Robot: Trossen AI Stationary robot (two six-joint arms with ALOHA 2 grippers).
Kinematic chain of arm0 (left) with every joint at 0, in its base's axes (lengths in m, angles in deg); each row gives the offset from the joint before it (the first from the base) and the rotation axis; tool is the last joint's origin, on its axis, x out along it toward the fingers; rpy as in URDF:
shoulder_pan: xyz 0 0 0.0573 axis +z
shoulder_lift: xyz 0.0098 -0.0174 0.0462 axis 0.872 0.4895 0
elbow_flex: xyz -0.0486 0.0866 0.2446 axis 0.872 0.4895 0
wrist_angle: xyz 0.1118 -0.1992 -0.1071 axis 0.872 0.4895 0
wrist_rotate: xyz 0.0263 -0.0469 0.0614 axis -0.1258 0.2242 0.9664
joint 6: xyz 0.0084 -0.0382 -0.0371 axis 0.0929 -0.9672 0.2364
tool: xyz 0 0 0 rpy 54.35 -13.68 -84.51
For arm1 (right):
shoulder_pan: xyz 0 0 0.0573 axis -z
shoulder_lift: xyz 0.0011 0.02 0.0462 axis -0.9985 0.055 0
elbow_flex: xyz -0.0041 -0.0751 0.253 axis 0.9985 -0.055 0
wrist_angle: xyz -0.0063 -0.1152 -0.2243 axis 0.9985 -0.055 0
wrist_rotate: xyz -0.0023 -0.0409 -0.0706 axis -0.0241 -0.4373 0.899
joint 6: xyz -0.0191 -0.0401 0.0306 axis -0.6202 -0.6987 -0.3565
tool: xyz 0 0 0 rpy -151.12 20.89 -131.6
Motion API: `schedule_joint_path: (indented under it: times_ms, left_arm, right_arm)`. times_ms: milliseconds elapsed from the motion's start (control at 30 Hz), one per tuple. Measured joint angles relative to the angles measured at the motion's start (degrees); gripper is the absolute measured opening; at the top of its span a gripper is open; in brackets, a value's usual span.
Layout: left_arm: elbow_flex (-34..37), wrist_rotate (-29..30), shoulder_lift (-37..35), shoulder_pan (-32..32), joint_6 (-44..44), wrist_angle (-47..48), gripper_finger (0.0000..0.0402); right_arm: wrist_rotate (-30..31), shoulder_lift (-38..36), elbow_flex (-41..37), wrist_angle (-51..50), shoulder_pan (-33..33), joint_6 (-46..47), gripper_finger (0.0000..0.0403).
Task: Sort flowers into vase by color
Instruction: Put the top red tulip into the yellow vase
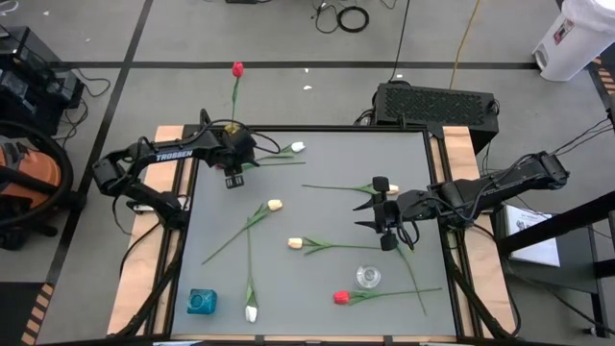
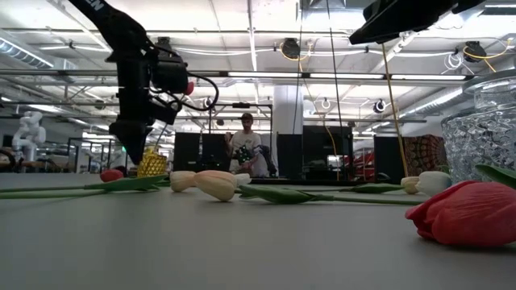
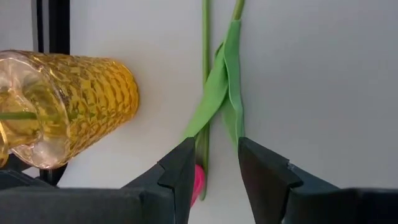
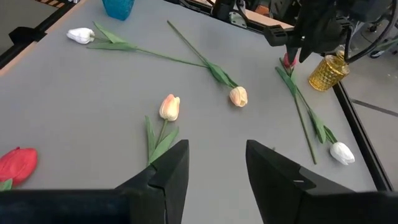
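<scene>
Your left gripper [image 3: 211,171] hangs over the table's far left corner, right beside the yellow vase [image 3: 74,106], which stands close against the dark rim [image 1: 317,128] there, so you have little room on that side. Its fingers stand apart, straddling the green stem and leaf of a pink tulip [image 3: 198,185] lying flat on the table; whether the pads touch the stem you cannot tell, and most of the pink head is hidden behind one finger. One red tulip [image 1: 237,69] already stands in the yellow vase, leaning out past the rim.

Away from the yellow vase, toward the middle of the table, the surface opens up, with loose flowers scattered: a cream tulip [image 1: 275,205], another cream one [image 1: 296,244], a white tulip [image 1: 298,147] close to the vase, a white one [image 1: 252,313] and a red one [image 1: 340,298] along the near edge. A blue vase [image 1: 201,302] and a clear vase [image 1: 368,277] stand on the near side too.

Your right gripper [image 4: 214,165] hovers well apart from the yellow vase, over the right half, jaws apart and empty, arm stretched in from the right edge.
</scene>
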Motion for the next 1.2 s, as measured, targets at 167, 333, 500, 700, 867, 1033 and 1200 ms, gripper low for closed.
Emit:
schedule_joint_path:
  times_ms: [167, 333, 500, 700, 867, 1033, 1200]
  left_arm:
    - [0.00, -0.02, 0.00, 0.00, 2.49, 2.30, 0.0130]
    - [0.00, 0.78, 0.00, -0.04, 7.46, 3.88, 0.0130]
    - [0.00, 1.21, 0.00, -0.04, 11.25, 3.09, 0.0130]
    - [0.00, 2.69, 0.00, -0.04, 12.34, 1.96, 0.0130]
    - [0.00, 3.16, 0.00, -0.70, 14.00, -1.03, 0.0130]
    - [0.00, 3.23, 0.00, -4.20, 16.39, -1.63, 0.0130]
    - [0.00, 3.41, 0.00, -8.38, 16.83, -3.68, 0.0130]
  right_arm:
    - [0.00, 0.00, 0.00, -0.21, 0.01, 0.00, 0.0151]
    - [0.00, 0.00, 0.00, -0.98, 0.00, 0.00, 0.0151]
    - [-0.02, 0.00, 0.00, -2.58, 0.02, 0.00, 0.0151]
    - [-0.02, 0.00, 0.00, -3.26, 0.01, 0.00, 0.0151]
    - [-0.02, 0.00, 0.00, -3.26, 0.02, -0.09, 0.0151]
    - [-0.02, 0.00, 0.00, -3.26, 0.01, -0.07, 0.0151]
    - [-0.02, 0.00, 0.00, -2.96, 0.00, -0.07, 0.0151]
